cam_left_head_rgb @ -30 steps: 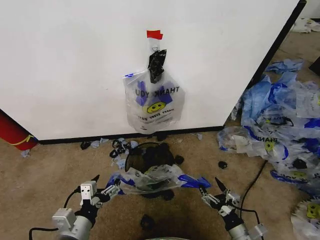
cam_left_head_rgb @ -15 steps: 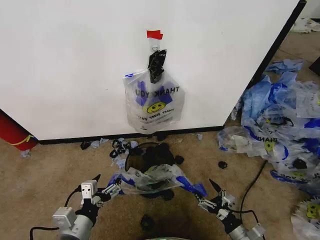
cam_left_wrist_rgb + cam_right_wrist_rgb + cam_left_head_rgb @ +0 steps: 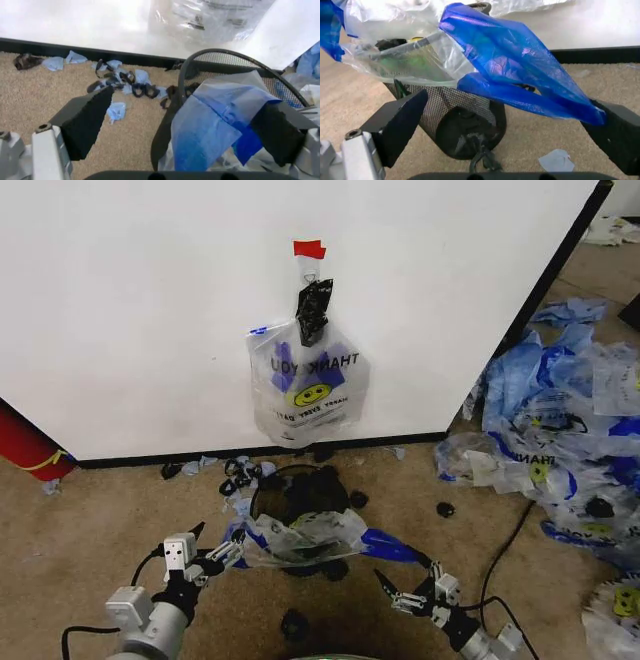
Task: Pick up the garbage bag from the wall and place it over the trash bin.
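One white wall (image 3: 150, 300): filled the far side, black base strip along the carpet; served as the hanging place.
Heap of spare bags (image 3: 570, 430): lay far right on the floor, cut off by the edge of the head view.
Hanging bag (image 3: 305, 385): hung on the wall under the red tape (image 3: 309, 249), lettering reversed; hook hidden behind a small black bag (image 3: 313, 310).
Garbage bag (image 3: 300, 535): draped over the near rim of the bin, blue handles stretched left and right, probably to spread the mouth; far rim not yet covered.
Trash bin (image 3: 300, 490): stood on the carpet just near the wall, below the hanging bag; held dark scraps, hard to make out through the mesh.
Left gripper (image 3: 213, 560): sat near left of the bin, pads spread apart, a blue handle lying against one pad, not pinched.
Right gripper (image 3: 405, 595): sat near right, pads likewise spread, the other handle's tip touching one pad; whether hooked or merely resting, impossible to tell.
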You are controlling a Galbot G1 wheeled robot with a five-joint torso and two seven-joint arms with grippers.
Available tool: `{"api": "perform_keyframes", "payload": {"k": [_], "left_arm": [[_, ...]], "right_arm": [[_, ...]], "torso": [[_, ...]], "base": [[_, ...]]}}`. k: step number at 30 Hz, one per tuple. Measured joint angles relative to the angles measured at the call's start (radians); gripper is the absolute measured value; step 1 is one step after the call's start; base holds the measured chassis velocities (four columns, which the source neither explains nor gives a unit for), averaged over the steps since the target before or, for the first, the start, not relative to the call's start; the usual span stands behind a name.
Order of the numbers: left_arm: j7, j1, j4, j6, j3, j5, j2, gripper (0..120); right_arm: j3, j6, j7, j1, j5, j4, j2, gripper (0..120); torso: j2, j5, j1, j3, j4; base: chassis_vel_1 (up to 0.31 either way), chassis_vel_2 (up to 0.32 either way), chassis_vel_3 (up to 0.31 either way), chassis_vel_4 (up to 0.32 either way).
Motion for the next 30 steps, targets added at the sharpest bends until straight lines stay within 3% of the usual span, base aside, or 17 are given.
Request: {"api": "perform_keyframes", "payload": {"k": [15,30], "left_arm": [[-0.026,0.074,-0.073,0.064,0.012,-0.081,0.054,95],[-0.030,0.097,-0.031,0.079,0.001,-0.081,0.175,94]], "right_arm": [[0.030,-0.005,0.025,-0.002,0.016,0.061,0.000,100],[0.034,-0.012,0.044,0.011,0.027,0.089,-0.021,100]], "torso": [[0.000,-0.0001,0.000,0.000,0.0000],[0.000,0.0000,0.000,0.000,0.0000]], "base": [[0.000,0.000,0.000,0.000],[0.000,0.000,0.000,0.000]]}}
